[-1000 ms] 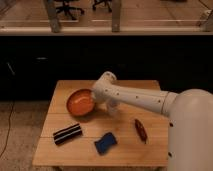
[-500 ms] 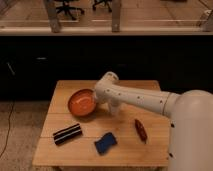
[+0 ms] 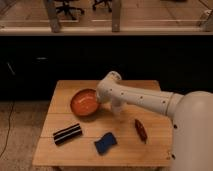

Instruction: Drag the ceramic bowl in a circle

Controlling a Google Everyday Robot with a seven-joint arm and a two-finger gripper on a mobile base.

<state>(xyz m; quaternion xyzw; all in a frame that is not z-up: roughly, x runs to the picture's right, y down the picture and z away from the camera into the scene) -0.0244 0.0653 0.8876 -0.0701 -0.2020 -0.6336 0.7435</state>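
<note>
The ceramic bowl (image 3: pixel 83 102) is a round, shallow orange-red bowl sitting on the left-middle of the wooden table (image 3: pixel 70 150). My white arm reaches in from the right, and its end comes down at the bowl's right rim. The gripper (image 3: pixel 103 101) is at that rim, largely hidden behind the arm's wrist.
A black ribbed bar (image 3: pixel 67 133) lies at the table's front left. A blue sponge (image 3: pixel 105 143) sits front centre and a dark red oblong object (image 3: pixel 141 130) lies to the right. A dark counter front stands behind the table.
The bowl and the arm's end have shifted slightly; otherwise the scene looks the same.
</note>
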